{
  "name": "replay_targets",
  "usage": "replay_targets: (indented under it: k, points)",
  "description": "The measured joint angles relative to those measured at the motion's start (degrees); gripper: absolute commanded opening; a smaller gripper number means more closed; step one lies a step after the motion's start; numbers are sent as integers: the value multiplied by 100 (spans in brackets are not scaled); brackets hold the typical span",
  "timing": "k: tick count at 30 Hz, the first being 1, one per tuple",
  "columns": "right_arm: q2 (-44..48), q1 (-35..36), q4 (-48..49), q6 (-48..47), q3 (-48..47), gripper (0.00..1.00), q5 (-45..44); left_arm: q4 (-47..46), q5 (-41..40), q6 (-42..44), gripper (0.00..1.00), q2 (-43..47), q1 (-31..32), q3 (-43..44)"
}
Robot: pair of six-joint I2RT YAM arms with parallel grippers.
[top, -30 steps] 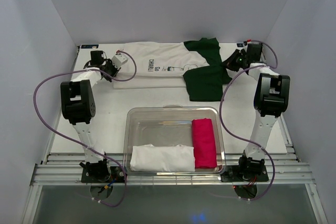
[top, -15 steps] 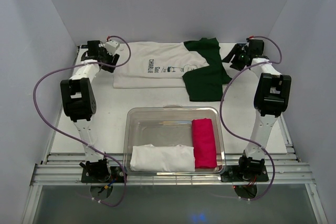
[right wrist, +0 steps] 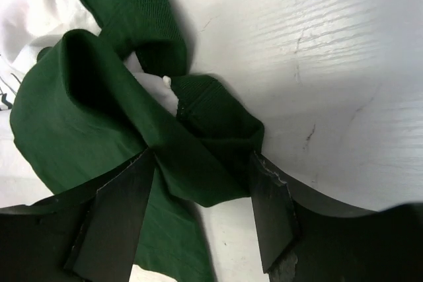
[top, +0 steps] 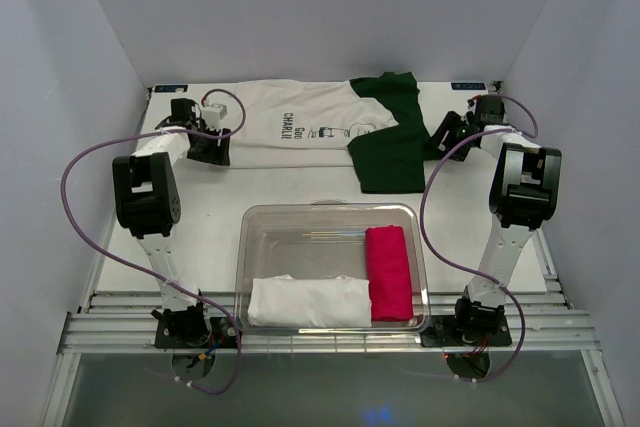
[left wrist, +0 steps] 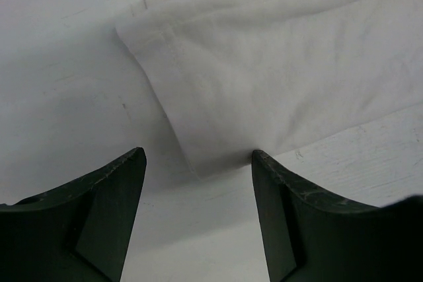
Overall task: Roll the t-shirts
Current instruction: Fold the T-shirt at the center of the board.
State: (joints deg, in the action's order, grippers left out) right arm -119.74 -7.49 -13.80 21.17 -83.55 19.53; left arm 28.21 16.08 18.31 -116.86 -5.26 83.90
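Left hand (left wrist: 197, 163) sits low over the bench (top: 210, 207) with its fingers spread wide. The corner of the white t-shirt (left wrist: 277, 64) lies between them, not gripped. Its arm extends forward to the shirt's left edge. Right hand (right wrist: 203, 166), also spread, straddles a bunched fold of the shirt's dark green end, with its arm stretched to the far right. The shirt lies spread at the bench's far side, with green sleeves at its right end.

— Light?
— Bright, even, from overhead; soft shadows on the white tabletop (top: 300, 187).
— Focus?
— Top view crisp throughout. Wrist views: fingers (left wrist: 99, 216) dark, underlit; surfaces beyond them sharp.
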Motion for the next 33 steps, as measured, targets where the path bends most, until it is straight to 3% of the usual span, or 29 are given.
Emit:
replay_targets:
  k: [3,5,10,13,14,15,16,17,22,28,33]
  points:
    - [-55,0,39,-22,-35,61,55,-11,7,-105,75,-136,0,90]
    - [-74,-15,52,-26,-35,52,74,-61,63,-195,73,-251,0,166]
    - [-111,-44,63,-28,-35,50,92,-173,208,-398,63,-363,-11,264]
    - [-111,-44,59,-59,-31,33,76,-205,289,-503,41,-382,-22,275]
    - [-114,-44,52,-66,-24,18,72,-197,319,-529,24,-385,-20,275]
    - [-118,-44,35,-94,-22,11,74,-186,374,-544,14,-385,-20,273]
    - [-120,-44,20,-81,-22,8,87,-177,426,-542,4,-385,-20,273]
    - [-122,-44,9,-70,-22,8,103,-170,468,-533,0,-385,-20,273]
    - [2,-59,-20,-81,186,8,116,-127,507,-328,0,-280,-22,149]
    - [1043,-162,-330,-251,1178,8,68,337,457,243,0,247,-46,-297]
    - [1552,-179,-420,-315,1480,9,48,752,487,540,0,817,-66,-570]
